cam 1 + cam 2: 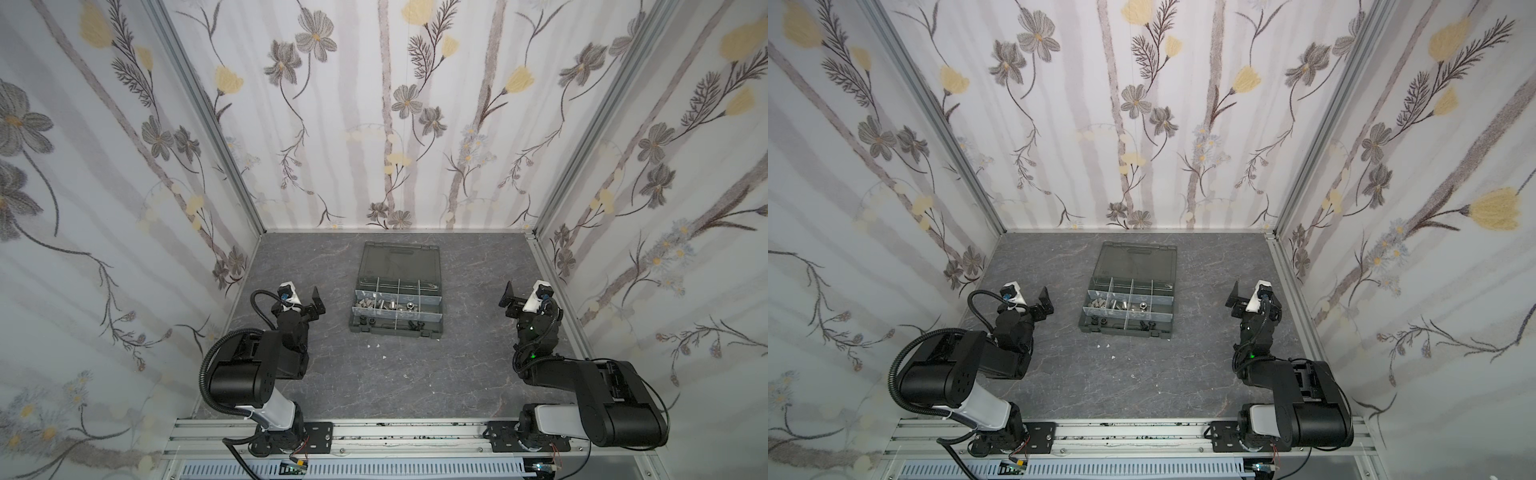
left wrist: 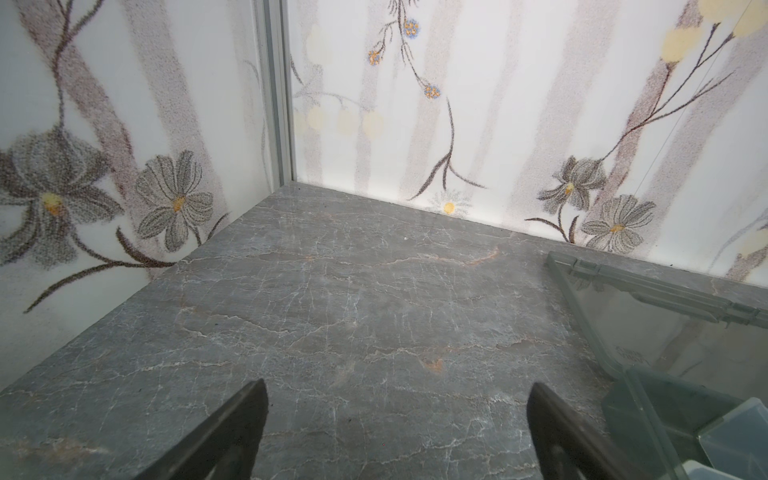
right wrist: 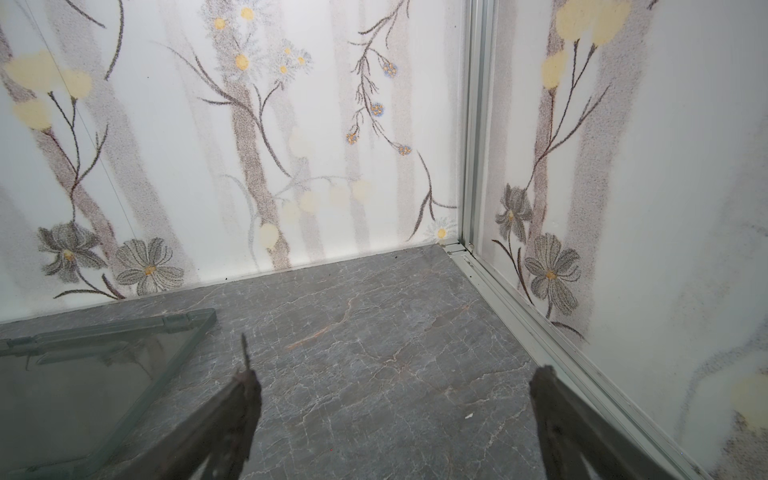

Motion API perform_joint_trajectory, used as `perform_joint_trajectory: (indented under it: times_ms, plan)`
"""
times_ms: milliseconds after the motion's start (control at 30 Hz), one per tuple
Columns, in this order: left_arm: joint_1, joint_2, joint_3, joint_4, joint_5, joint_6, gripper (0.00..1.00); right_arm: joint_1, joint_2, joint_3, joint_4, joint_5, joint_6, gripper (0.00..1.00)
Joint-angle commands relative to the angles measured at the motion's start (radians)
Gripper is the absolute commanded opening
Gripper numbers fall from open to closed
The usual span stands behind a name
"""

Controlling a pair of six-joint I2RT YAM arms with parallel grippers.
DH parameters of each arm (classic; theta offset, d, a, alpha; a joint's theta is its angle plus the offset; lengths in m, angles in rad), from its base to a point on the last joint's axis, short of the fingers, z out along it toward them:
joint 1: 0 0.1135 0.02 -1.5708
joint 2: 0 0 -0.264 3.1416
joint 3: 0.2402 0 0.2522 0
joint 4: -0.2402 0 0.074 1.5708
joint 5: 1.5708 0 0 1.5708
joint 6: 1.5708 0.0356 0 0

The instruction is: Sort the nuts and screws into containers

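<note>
A dark grey rectangular plastic organiser case (image 1: 395, 331) is lying open at the centre in both top views, a little towards 12 o'clock. Its smoky clear hinged lid (image 1: 401, 262) is resting folded back flat on the 12 o'clock side. Pale translucent dividers are splitting the tray into the containers (image 1: 398, 296), small rectangular compartments in three rows. Short shiny silver metal screws (image 1: 365, 302) are lying loose in the middle row, starting at its 9 o'clock end. A silver ring-shaped nut (image 1: 410, 306) is sitting in the same row, to 3 o'clock of them. Small black pieces (image 1: 368, 320) are sitting in the 6 o'clock row, too small to tell screws from nuts.
</note>
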State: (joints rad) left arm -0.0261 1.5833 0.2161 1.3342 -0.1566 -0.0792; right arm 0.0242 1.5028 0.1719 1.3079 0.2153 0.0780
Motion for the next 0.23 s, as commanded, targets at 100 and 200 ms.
perform_joint_trajectory:
  times_ms: [100, 200]
  plan:
    - [-0.010, 0.003, 0.005, 0.043, -0.015, 0.002, 1.00, 0.002, 0.008, 0.026, 0.007, -0.007, -0.006, 1.00]
    - [-0.012, 0.005, 0.006, 0.041, -0.021, 0.004, 1.00, 0.009, -0.003, 0.005, 0.033, -0.008, -0.016, 1.00]
